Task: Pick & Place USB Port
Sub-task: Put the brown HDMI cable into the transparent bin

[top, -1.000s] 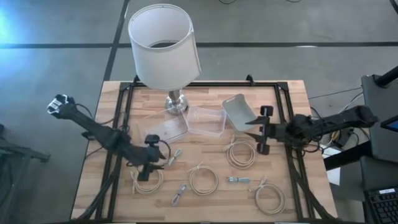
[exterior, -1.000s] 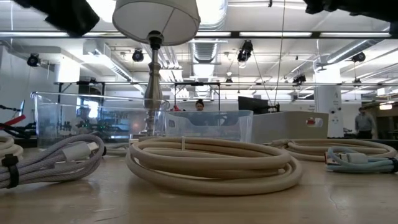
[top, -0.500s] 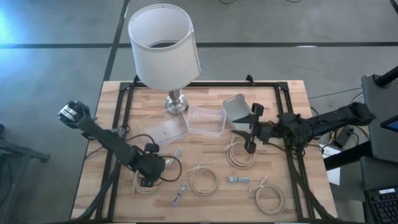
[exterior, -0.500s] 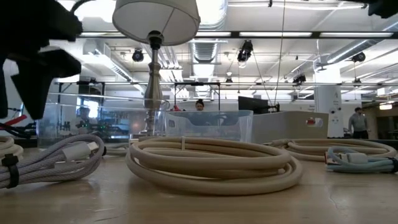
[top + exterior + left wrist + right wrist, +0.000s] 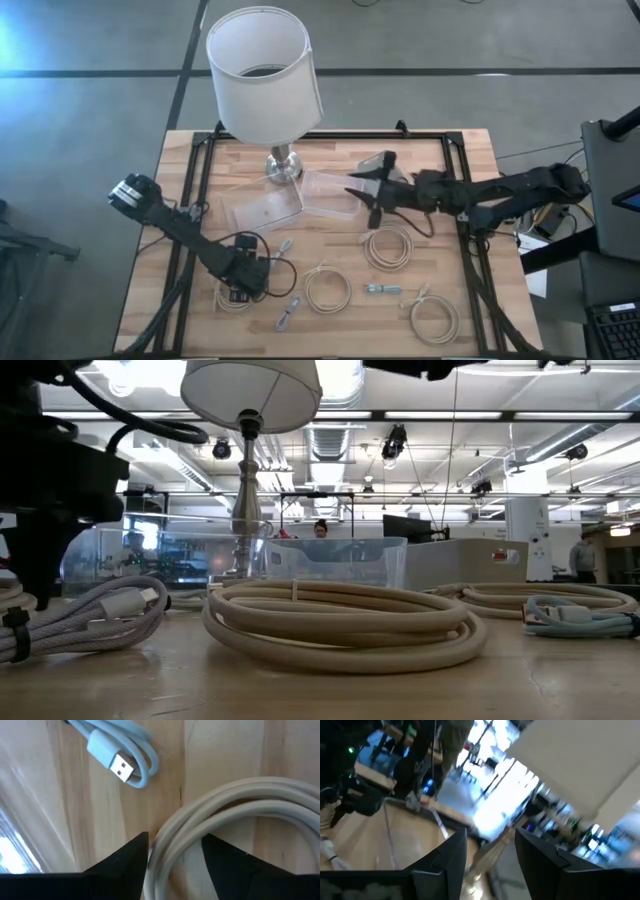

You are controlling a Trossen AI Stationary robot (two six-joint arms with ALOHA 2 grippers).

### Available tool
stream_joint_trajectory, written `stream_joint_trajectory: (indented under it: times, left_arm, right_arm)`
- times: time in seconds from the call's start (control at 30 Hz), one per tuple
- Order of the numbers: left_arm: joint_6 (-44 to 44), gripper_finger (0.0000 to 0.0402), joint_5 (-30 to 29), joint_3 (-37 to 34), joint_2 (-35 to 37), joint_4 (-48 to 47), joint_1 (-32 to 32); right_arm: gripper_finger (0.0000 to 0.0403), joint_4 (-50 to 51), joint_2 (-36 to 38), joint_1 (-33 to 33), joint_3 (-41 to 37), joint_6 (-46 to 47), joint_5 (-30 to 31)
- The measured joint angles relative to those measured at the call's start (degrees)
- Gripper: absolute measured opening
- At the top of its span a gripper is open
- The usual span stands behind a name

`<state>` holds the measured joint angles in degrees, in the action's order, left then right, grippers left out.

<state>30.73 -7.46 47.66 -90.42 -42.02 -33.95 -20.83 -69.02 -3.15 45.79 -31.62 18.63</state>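
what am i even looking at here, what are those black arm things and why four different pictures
It is a robot with two dark arms at a wooden table, each ending in a two-finger gripper. One picture looks straight down from above, one looks level across the tabletop, and two come from cameras on the arms' wrists.

On the table stand a lamp and two clear plastic boxes, with several coiled cream cables and small USB cables lying around.

The left gripper is down at a cable coil near the table's front left, its open fingers on either side of the cord; a pale blue USB cable lies beside it. The right gripper is open, empty, up by the boxes.
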Motion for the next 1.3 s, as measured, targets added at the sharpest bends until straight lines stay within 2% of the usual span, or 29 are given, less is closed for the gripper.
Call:
stream_joint_trajectory:
  times: [0.13, 0.3, 0.37, 0.53, 0.7, 0.9, 1.1, 1.3]
  left_arm:
    - [-0.67, 0.0148, 0.55, 0.08, -1.10, 0.54, -0.02]
    - [-0.69, 0.0056, 1.03, 1.36, -0.61, 0.18, -0.07]
    - [-0.77, 0.0030, -0.67, 2.68, -0.13, 0.22, 0.11]
    - [-0.02, 0.0024, -5.11, 6.97, 0.94, -3.63, 0.09]
    - [0.82, 0.0027, -10.20, 14.34, 1.21, -15.43, 0.13]
    - [-0.33, 0.0025, -22.62, 22.89, 2.92, -26.76, 0.32]
    - [-0.31, 0.0036, -31.51, 28.19, 5.95, -27.46, 1.34]
    - [-0.16, 0.0030, -43.00, 27.81, 9.84, -27.64, 4.48]
  right_arm:
    - [0.0164, 11.85, -2.72, 1.47, 5.69, 6.87, 0.01]
    - [0.0164, 25.13, -6.58, 1.74, 11.33, 13.08, 0.04]
    - [0.0164, 28.15, -8.27, 1.70, 12.85, 14.04, -0.02]
    - [0.0164, 32.32, -12.75, 1.72, 15.87, 14.48, -0.03]
    - [0.0164, 37.87, -16.06, 1.67, 19.32, 17.61, -0.09]
    - [0.0164, 47.72, -18.26, 1.62, 22.42, 25.42, -0.20]
    - [0.0164, 49.52, -18.22, 1.61, 21.15, 28.26, -0.46]
    - [0.0164, 49.36, -17.81, 1.50, 20.55, 31.46, -0.50]
